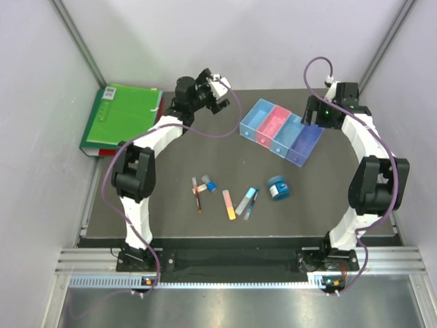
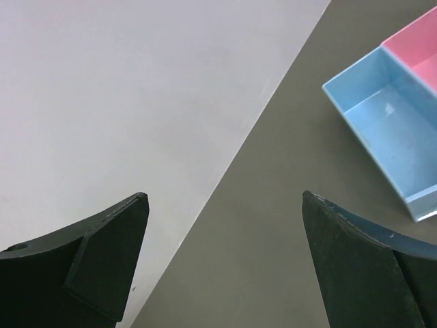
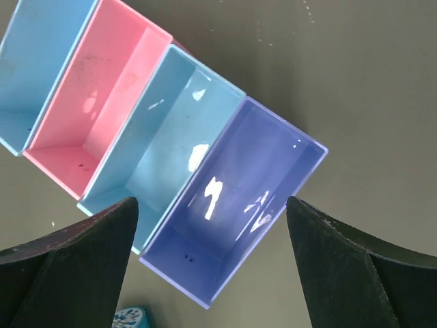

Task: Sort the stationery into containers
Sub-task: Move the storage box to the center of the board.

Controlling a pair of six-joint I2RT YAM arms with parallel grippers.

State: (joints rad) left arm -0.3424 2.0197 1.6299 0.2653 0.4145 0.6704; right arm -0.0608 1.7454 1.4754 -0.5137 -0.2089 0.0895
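Currently nothing is sorted. All seven items lie loose in a rough row at lower centre of the top view: red pen (image 1: pixel 199 198), beige piece, capped piece (image 1: pixel 209 182), orange stick (image 1: pixel 229 203), grey stick (image 1: pixel 244 201), blue pen (image 1: pixel 252 203) and tape roll (image 1: pixel 278 187).

- Some items sit apart from each other, which I judge leaves room for a finger on either side.
- The exceptions are the grey stick and blue pen, and the red pen, beige piece and capped piece, which lie just beside each other. I cannot tell whether they touch.

Bins (image 1: pixel 281 130): four joined, running diagonally at upper right of centre. The right wrist view shows them bare inside. The open tops face up, so a drop from above should do.

Left gripper (image 2: pixel 224 197): upper centre of the top view, raised. It is aimed at the back wall (image 2: pixel 136 82) and the table (image 2: pixel 273 260) edge. The jaws are spread wide with nothing between them. The end blue bin shows at upper right of its view.

Right gripper (image 3: pixel 212 200): upper right of the top view, looking down over the purple bin (image 3: pixel 239 205). The jaws are wide apart and empty.

Judgement: both arms sit at the far side, well apart from the items, so the row is unobstructed from above. The tape is nearest the right arm and looks like the likely first pick.

Folder (image 1: pixel 121 117), upper left: not part of the sort.
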